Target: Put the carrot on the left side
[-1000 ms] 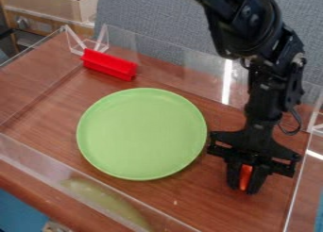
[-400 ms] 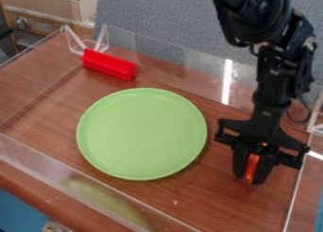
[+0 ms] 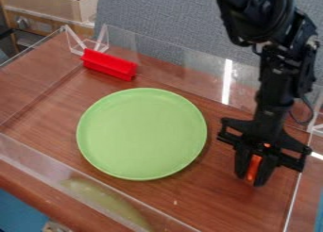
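The tool [image 3: 258, 170] points straight down near the bench's [image 3: 51, 94] front right corner, its fingers clamped on the carrot [image 3: 254, 167], whose orange body shows between them. The green plate [image 3: 142, 133] lies mid-bench, just beside the tool. The red block [image 3: 109, 64] sits toward the back left corner.

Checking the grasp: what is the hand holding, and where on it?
The hand is shut on the carrot, fingers on its sides; which end cannot be told.

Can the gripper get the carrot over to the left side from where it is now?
Probably yes: the gripper is shut on the carrot, and only the low green plate lies leftward.
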Controlling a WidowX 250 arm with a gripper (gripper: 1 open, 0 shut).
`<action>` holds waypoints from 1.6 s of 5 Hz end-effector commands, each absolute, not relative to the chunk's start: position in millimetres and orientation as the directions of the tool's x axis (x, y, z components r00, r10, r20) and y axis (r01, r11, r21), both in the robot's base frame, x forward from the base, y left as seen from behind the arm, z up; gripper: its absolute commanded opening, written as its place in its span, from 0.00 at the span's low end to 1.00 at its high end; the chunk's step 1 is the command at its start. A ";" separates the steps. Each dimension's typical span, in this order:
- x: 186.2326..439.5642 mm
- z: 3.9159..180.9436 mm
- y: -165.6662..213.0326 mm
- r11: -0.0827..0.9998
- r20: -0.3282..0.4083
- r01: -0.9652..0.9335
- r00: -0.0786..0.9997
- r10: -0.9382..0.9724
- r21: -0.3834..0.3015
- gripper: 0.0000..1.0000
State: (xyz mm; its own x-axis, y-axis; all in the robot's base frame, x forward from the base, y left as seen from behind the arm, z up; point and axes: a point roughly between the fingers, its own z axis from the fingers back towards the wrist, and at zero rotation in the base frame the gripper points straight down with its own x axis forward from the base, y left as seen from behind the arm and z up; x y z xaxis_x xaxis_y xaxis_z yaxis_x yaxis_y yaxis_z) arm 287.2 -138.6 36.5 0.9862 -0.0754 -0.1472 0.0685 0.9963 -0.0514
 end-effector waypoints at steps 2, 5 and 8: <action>289.7 47.1 -157.7 0.994 -0.102 0.076 0.991 -0.084 -0.076 0.00; 283.4 81.4 -186.2 0.985 -0.083 0.143 0.985 -0.151 -0.095 0.00; 266.7 181.1 -128.2 0.971 0.074 0.208 0.977 -0.201 -0.120 0.00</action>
